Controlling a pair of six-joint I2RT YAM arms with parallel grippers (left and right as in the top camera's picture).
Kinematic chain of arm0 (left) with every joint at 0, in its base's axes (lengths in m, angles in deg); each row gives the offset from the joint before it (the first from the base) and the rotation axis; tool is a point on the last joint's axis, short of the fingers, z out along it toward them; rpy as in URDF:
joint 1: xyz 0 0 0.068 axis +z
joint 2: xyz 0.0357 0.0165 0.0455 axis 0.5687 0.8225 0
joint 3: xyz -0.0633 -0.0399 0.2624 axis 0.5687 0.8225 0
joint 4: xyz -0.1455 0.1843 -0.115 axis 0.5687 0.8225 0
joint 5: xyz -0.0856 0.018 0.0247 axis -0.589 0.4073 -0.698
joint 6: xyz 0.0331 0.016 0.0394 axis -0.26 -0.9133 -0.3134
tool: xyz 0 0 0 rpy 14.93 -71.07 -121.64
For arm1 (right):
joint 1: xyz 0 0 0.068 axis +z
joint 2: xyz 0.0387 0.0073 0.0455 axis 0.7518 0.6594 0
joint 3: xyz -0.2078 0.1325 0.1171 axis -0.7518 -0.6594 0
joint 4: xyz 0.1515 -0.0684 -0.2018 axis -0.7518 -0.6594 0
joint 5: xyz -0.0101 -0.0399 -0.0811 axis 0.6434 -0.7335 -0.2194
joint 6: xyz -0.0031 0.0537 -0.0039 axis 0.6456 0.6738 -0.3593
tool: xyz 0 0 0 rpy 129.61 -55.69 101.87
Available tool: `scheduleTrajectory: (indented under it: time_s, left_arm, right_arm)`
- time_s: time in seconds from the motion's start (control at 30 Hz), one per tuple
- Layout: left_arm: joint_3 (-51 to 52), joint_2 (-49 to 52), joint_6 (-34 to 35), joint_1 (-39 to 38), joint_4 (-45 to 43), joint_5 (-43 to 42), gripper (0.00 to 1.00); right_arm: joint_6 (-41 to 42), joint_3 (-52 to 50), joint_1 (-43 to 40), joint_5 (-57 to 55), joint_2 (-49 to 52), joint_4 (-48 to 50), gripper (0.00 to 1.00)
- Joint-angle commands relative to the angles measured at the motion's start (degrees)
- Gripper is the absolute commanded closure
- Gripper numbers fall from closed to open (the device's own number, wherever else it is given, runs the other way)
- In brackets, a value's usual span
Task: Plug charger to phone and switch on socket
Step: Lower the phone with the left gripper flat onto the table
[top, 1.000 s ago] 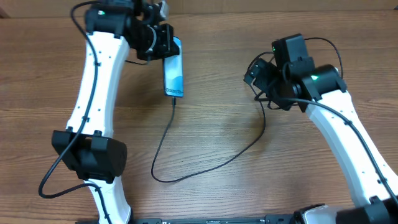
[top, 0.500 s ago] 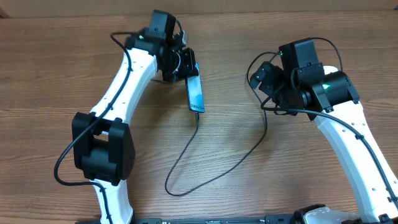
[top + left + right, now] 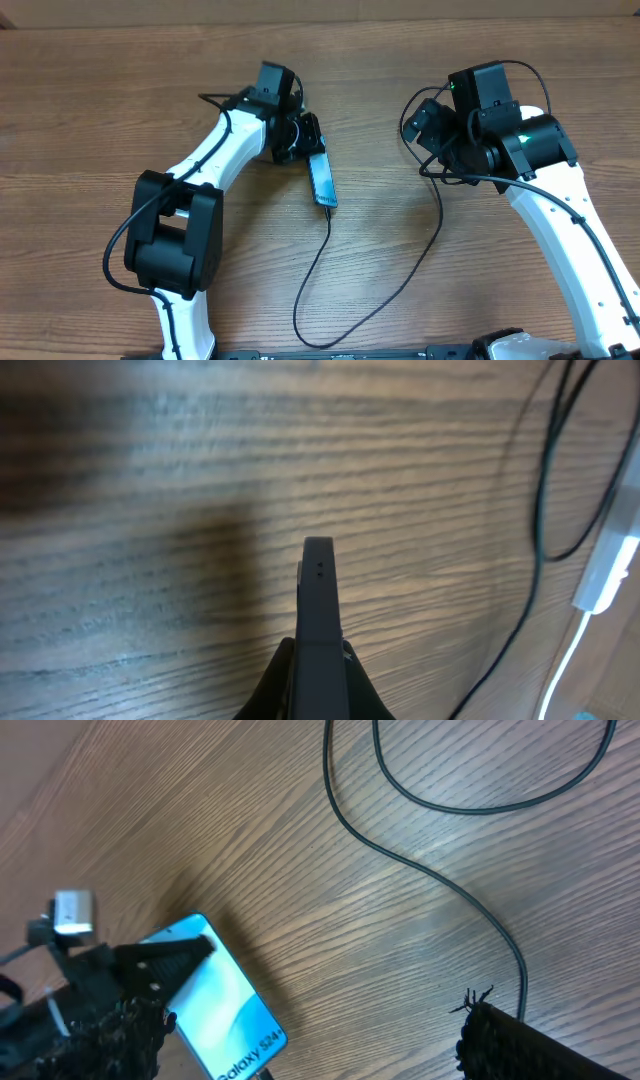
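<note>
Phone [image 3: 320, 180] is off the worktop [image 3: 80, 120], turned on edge and tilted, near the middle of the overhead view. It is pinched at one end by the left claw [image 3: 318, 662]. The left wrist view shows the dark edge of the handset standing up between the two fingers.

Charger cable [image 3: 438, 210] meets the lower end of the phone. From there it hangs in a long loop across the worktop and rises towards the right arm. The connector appears seated in the phone, so the first step is judged done, though the port itself is too small to confirm.

Right claw [image 3: 312, 1020] is spread wide, with bare wood showing between its fingers and nothing gripped. The cable runs out of sight at its right finger.

Socket cannot be identified in any view, nor can the plug head of the charger. Whether the plug is inserted cannot be told. Switching on is judged outstanding, and the phone is not yet set down.
</note>
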Motion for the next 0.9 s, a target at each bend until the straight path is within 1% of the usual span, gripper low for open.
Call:
scheduleTrajectory:
  time_s: [0.0, 0.2, 0.37, 0.67, 0.87]
  left_arm:
    - [1.0, -0.4, 0.9, -0.6, -0.7, -0.4, 0.96]
    - [2.5, -0.4, -1.8, -1.0, -0.9, -0.1, 0.96]
    - [2.8, -0.4, -5.4, -1.8, -1.0, -0.1, 0.96]
    - [2.8, 0.4, -5.6, -3.5, -1.7, 1.0, 0.96]
    - [2.8, 3.1, -5.5, -4.1, -2.4, 0.5, 0.96]
  right_arm:
    - [-0.1, 0.4, -0.2, -1.0, -1.1, 0.3, 0.04]
    - [-0.1, 0.4, -0.1, -1.0, -1.1, 0.3, 0.04]
    - [-0.1, 0.4, -0.1, -1.0, -1.1, 0.3, 0.04]
    - [-0.1, -0.1, -0.1, -1.1, -1.1, 0.3, 0.04]
    - [-0.1, -1.7, -0.1, -1.5, -1.1, 0.3, 0.04]
